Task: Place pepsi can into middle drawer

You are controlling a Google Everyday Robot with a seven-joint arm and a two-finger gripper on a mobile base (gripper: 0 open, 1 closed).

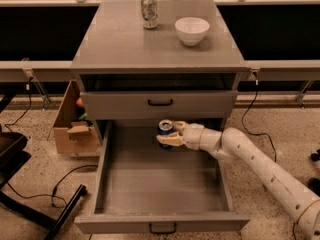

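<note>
Upright pepsi can in gripper over open middle drawer

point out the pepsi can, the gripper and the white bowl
pepsi can (165,127): camera view, on its upper part.
gripper (168,134): camera view, between the fingertips clasping the can, over the back of the open middle drawer (160,184).
white bowl (192,33): camera view, on its outer wall.
</note>
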